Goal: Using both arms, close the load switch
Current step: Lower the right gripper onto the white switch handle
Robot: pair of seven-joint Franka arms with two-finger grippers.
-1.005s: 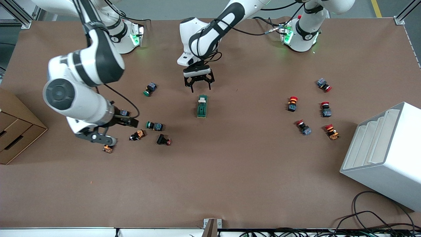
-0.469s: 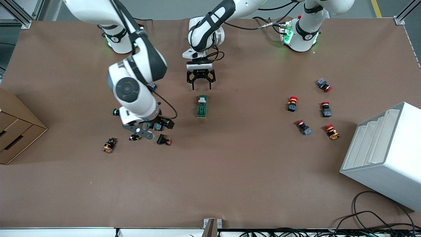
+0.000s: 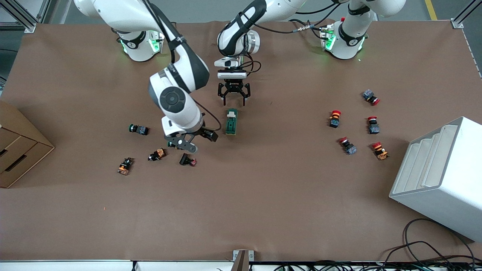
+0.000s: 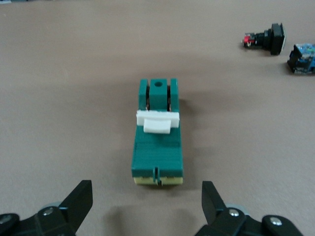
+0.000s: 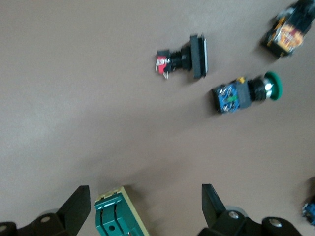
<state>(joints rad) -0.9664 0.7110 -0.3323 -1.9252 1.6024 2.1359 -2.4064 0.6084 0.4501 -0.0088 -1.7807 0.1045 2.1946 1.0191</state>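
Note:
The load switch (image 3: 231, 121), a dark-green block with a cream-white lever, lies flat near the table's middle. My left gripper (image 3: 234, 98) hangs open just above the table, beside the switch's end that is farther from the front camera. In the left wrist view the switch (image 4: 157, 135) lies just ahead of the open left gripper (image 4: 146, 204), apart from it. My right gripper (image 3: 196, 140) is open and still high beside the switch, toward the right arm's end. In the right wrist view the switch's end (image 5: 118, 216) sits between the open right gripper's (image 5: 143, 206) fingers, not touched.
Several push-buttons lie near the right gripper: a green-capped one (image 3: 138, 129), orange ones (image 3: 157, 154) (image 3: 125, 166), a black one (image 3: 187, 160). Red-capped buttons (image 3: 334, 118) cluster toward the left arm's end by a white rack (image 3: 440, 177). A cardboard box (image 3: 19, 146) sits at the table's edge.
My right arm has swung from the right arm's end of the table across the push-buttons to beside the switch. My left gripper has shifted slightly and lined up over the switch's end.

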